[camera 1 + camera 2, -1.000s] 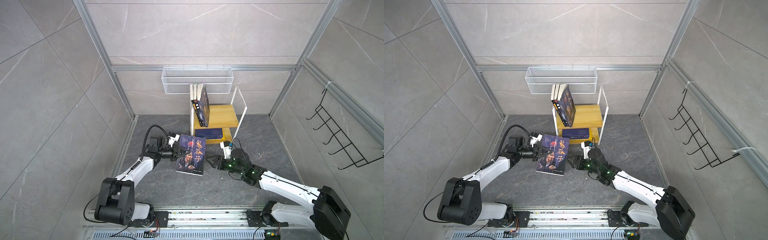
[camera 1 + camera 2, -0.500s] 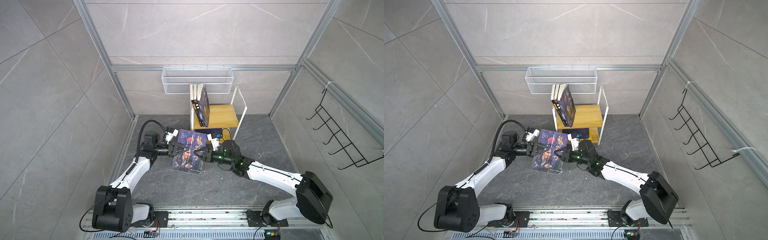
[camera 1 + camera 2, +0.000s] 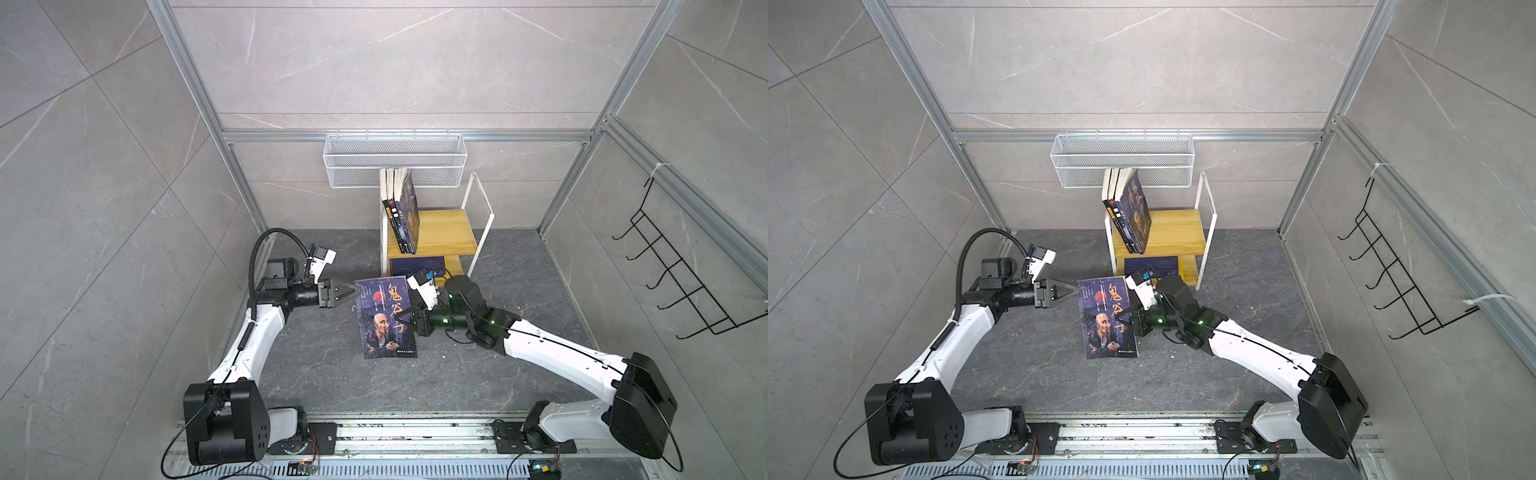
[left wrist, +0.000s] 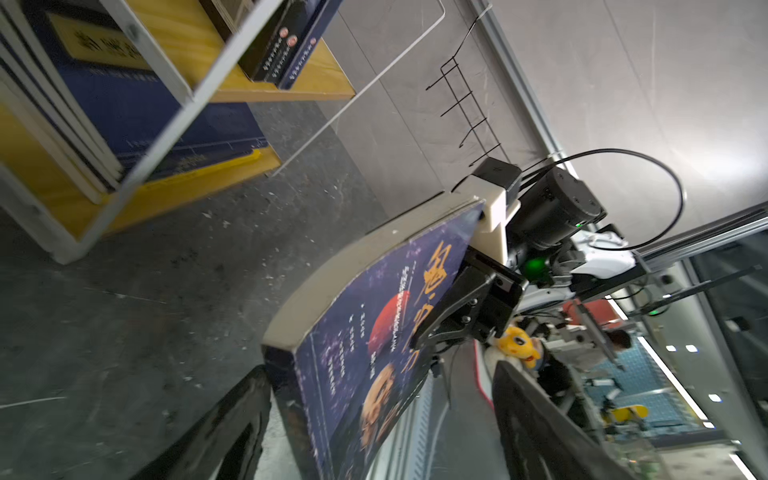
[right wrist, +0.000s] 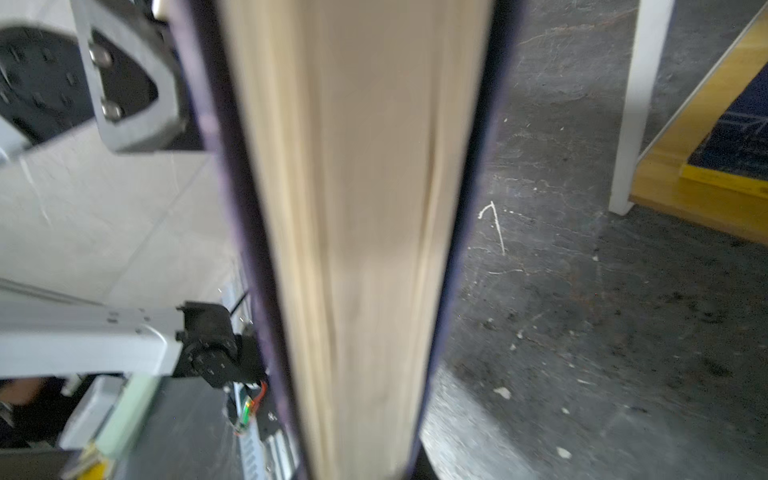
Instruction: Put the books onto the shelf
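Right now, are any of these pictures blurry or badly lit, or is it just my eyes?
Right wrist view: the book fills the middle, its page edge smeared soft, the floor beside it sharper. Left wrist view: the cover reads fairly clearly, the left gripper's fingers are dark blurs, the wall catches a pale sheen. Both top views: sharp, evenly lit, soft shadows only.

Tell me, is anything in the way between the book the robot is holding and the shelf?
Nothing visible blocks it. The right hand grips the portrait book just in front of the shelf, with only bare floor between. Leaning books fill the top board's left side in both top views; the rest is free.
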Tool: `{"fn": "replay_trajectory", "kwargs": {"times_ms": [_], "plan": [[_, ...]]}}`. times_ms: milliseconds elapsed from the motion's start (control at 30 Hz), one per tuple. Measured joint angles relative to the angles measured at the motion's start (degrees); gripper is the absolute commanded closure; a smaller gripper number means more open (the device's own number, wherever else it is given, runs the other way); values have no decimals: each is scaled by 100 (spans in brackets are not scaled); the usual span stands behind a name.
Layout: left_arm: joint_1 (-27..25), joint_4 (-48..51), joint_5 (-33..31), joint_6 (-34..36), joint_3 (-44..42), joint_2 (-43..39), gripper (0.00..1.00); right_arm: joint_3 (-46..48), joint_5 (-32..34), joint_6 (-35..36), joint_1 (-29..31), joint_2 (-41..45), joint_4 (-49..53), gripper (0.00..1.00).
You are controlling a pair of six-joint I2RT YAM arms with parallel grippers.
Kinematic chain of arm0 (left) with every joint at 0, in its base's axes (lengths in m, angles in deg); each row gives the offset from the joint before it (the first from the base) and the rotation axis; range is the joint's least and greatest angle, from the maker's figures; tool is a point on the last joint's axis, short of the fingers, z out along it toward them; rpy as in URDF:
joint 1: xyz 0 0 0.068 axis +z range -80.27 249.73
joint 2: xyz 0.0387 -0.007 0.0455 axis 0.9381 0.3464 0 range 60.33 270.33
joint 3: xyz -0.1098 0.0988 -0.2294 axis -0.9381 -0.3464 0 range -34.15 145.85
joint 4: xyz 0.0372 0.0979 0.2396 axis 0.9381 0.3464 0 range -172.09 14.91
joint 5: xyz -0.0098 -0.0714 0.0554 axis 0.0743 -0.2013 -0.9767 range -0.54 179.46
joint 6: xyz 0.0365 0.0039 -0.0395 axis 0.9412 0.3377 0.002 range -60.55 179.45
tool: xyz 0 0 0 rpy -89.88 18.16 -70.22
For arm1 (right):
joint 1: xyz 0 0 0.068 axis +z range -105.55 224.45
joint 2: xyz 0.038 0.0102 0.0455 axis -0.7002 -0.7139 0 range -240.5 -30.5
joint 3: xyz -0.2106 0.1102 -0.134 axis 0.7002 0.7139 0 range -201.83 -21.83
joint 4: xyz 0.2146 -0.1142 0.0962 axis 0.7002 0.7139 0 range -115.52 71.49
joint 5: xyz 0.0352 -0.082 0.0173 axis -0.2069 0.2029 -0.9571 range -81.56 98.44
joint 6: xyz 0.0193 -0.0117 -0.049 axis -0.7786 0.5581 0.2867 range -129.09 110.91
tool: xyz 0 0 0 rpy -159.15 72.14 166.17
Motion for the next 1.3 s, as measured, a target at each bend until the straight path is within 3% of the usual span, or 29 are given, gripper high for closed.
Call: {"fn": "replay_trajectory", "kwargs": {"times_ms": [233,400,533,700,767,967,1067,1100,1167,1300], "plan": [[116,2059,-372,2653,761,-24,12,-328,44,1989,0,28,1443,100],[39,3147,-472,4214,857,-22,10,-557,-9,3067,35,-129,1895,100],[-173,3858,-610,5259,857,-15,9,-1025,-85,3689,160,-505,2275,100],[-415,4295,-863,6008,855,46,13,-1547,-197,4168,306,-881,2575,100],[-476,4345,-927,6166,813,70,20,-1650,-251,4256,350,-955,2610,100],[-588,4306,-1040,6238,610,81,59,-1735,-348,4439,409,-1003,2688,100],[-597,4207,-1021,6111,597,94,93,-1825,-356,4481,409,-1045,2695,100],[-597,4175,-997,6057,586,92,100,-1825,-332,4481,413,-1045,2691,98],[-597,4065,-992,5967,549,87,100,-1825,-256,4478,407,-1047,2697,87],[-590,3928,-997,5674,538,90,100,-1823,234,4358,426,-1032,2583,52]]}}
